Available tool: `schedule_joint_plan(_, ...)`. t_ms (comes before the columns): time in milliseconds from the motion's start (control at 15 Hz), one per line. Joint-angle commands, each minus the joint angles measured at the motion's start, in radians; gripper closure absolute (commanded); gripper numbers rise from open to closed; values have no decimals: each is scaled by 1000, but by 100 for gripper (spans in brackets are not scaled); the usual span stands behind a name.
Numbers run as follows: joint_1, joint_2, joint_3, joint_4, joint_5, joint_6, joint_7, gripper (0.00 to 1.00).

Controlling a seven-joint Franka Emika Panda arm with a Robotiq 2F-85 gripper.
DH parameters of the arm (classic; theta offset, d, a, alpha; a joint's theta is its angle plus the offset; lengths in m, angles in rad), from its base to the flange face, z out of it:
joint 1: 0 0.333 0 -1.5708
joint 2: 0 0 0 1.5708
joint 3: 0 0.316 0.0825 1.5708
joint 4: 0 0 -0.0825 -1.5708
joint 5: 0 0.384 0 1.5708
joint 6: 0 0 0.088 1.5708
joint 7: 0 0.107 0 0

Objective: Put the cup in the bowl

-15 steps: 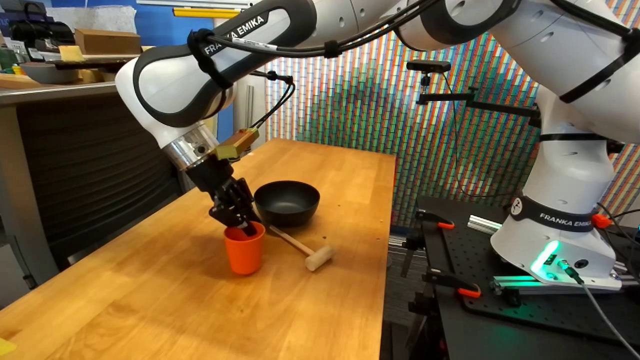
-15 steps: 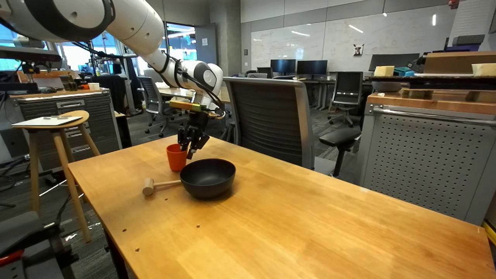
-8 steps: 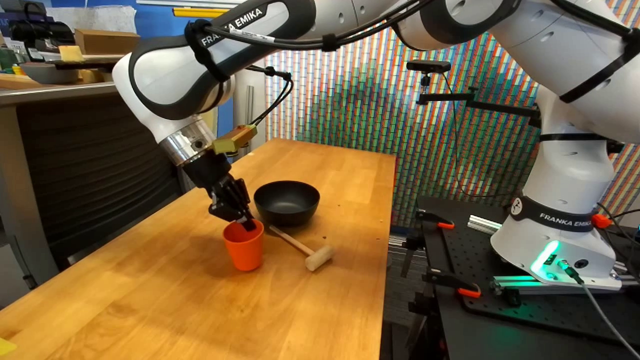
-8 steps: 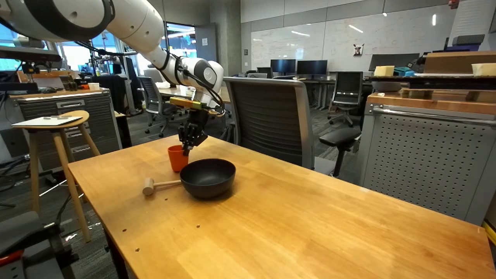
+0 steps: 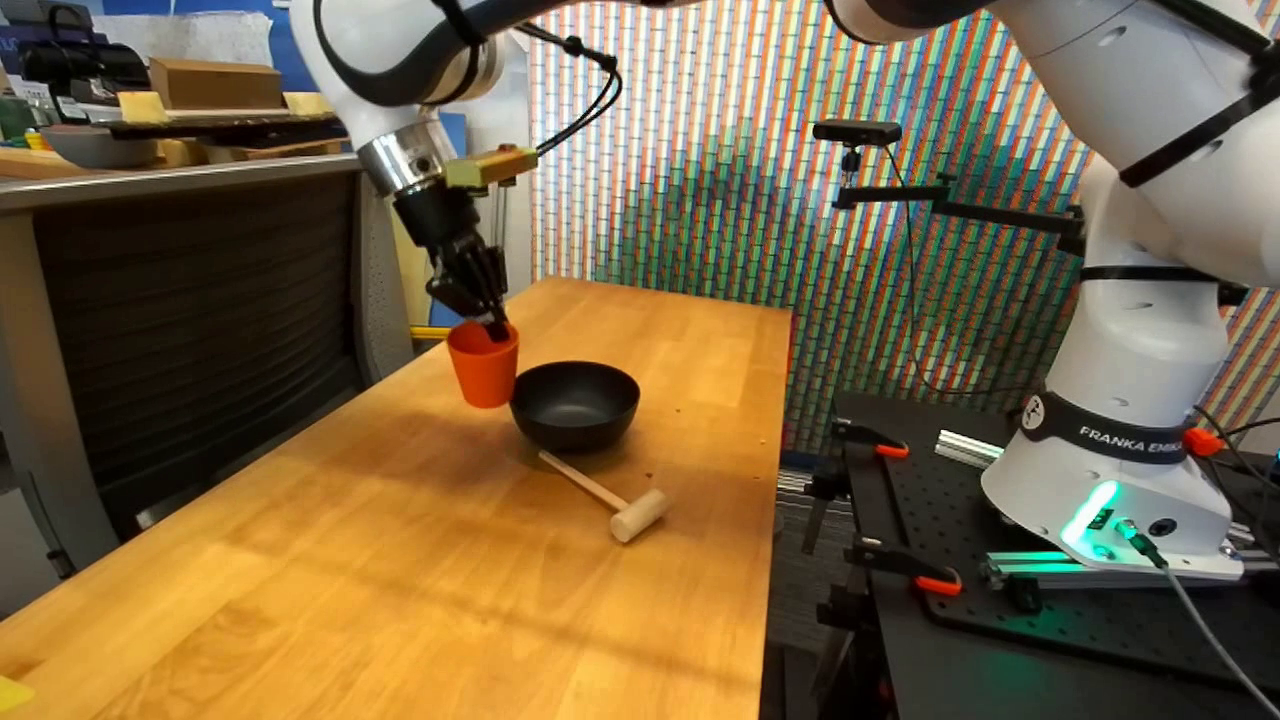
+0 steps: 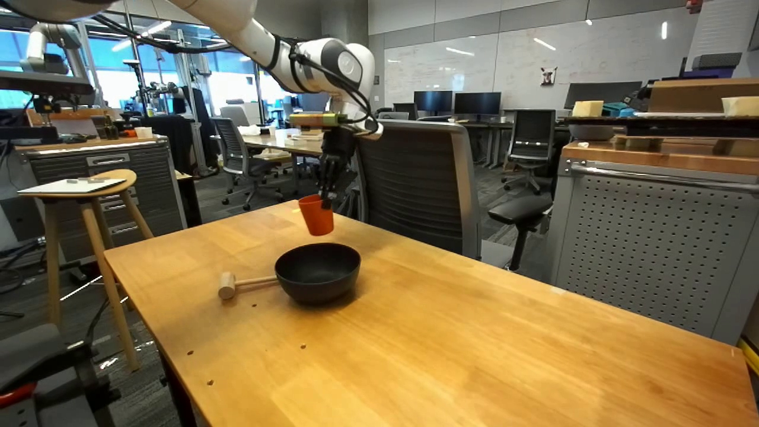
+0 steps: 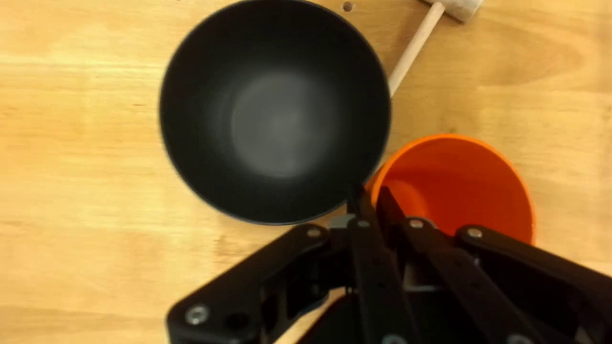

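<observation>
Since the earlier frame, pincer [image 7: 372, 195] and cup [image 6: 316, 219] have gone up together, higher above the worktop [image 5: 400, 560]; bowl [image 5: 575, 405] and mallet [image 5: 606, 495] have stayed.

The pincer is narrow and pinches the cup's wall at one place only. In my judgement this is the weak point: the cup leans a little, and it could turn in the grip or slip out, then roll to the long edge by the chair [image 6: 409, 184].

The cup hangs just beside the bowl, on the side of that same edge. In an exterior view a strip of worktop shows between them, so they are apart. If it is lowered from here, I think it would catch the bowl's rim, or land outside it. It should first go over the bowl's middle, away from the chair. If it is released near the sloping wall, it may fall over.

In the wrist view I see nothing in the bowl, and nothing in the visible part of the cup; the pincer hides the rest. The mallet lies with its head toward the opposite long edge; whether its handle touches the bowl, I cannot tell.
</observation>
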Motion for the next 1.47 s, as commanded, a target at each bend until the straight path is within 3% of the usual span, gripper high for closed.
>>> schedule_joint_plan(0,-61,-133,-37,-100,4,19,59,98)
schedule_joint_plan(400,-147,-125,-35,-183,67,-5,66,98)
schedule_joint_plan(1067,-134,-32,-7,-256,108,41,45,97)
schedule_joint_plan(1133,-140,-33,-6,-260,116,46,44,68)
schedule_joint_plan(1200,-141,-41,-11,-269,112,54,48,68)
schedule_joint_plan(1400,-143,-93,-25,-299,99,79,55,45)
